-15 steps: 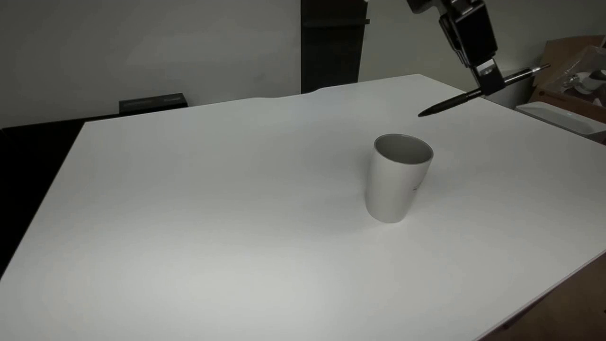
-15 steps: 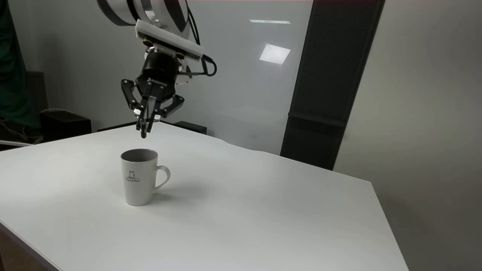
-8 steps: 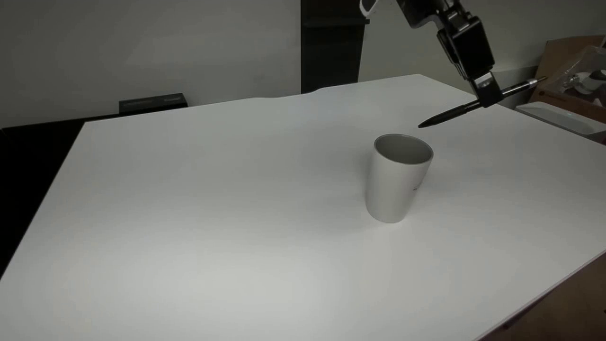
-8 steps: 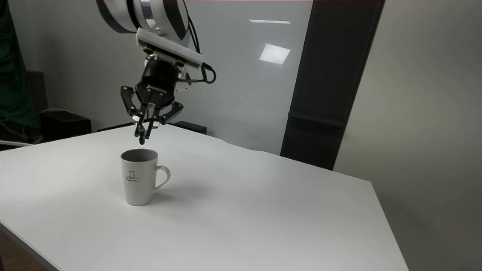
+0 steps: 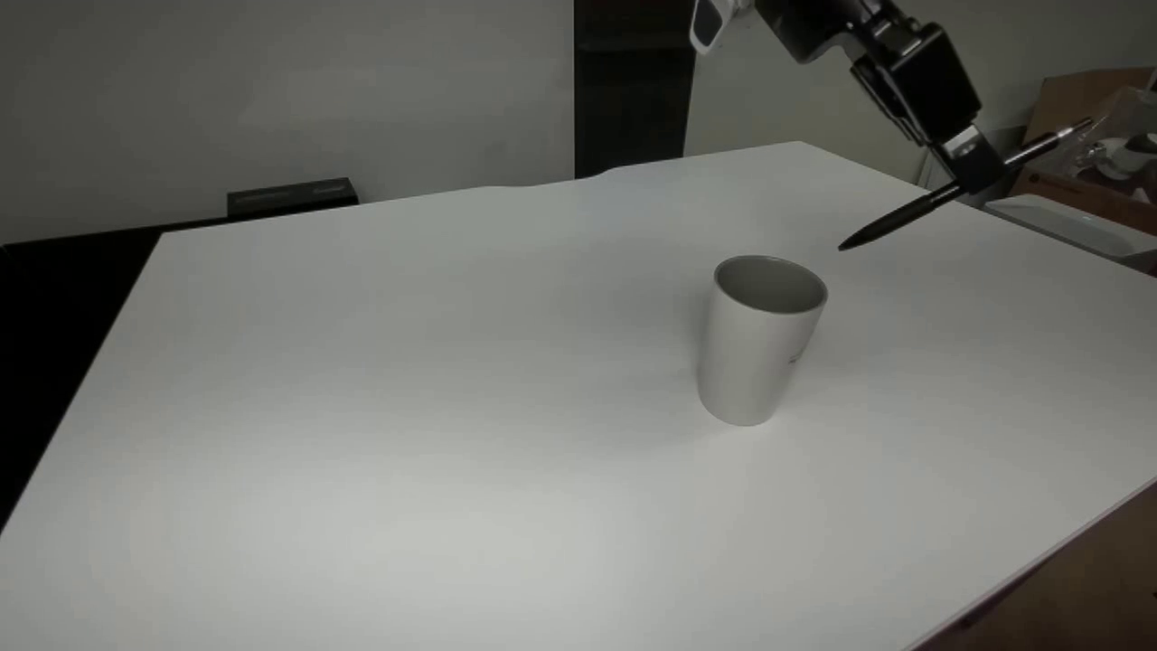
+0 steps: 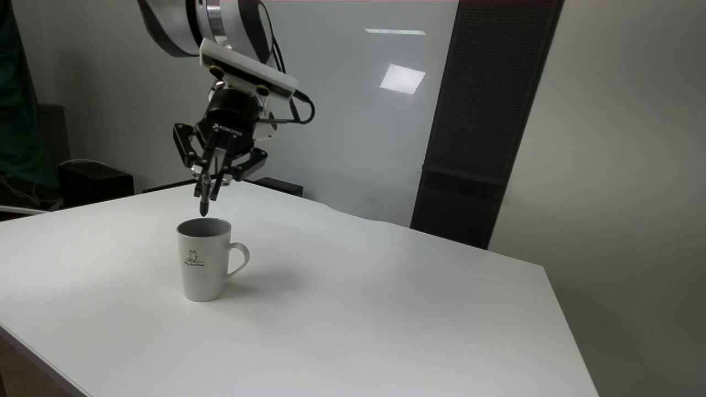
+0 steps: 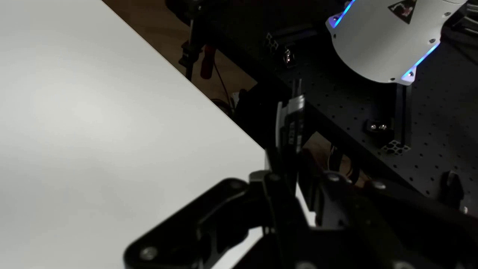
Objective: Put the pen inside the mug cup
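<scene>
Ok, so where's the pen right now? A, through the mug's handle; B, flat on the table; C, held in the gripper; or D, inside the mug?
C: in an exterior view the gripper clamps the pen partway along, tilted in the air, its tip outside the mug.

The mug cup (image 6: 204,270) is white, printed black; the pen (image 5: 907,213) mostly black.

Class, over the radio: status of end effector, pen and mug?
End effector shut on tilted pen. Mug upright, pen outside. Possible snag: mug's rim.
</scene>
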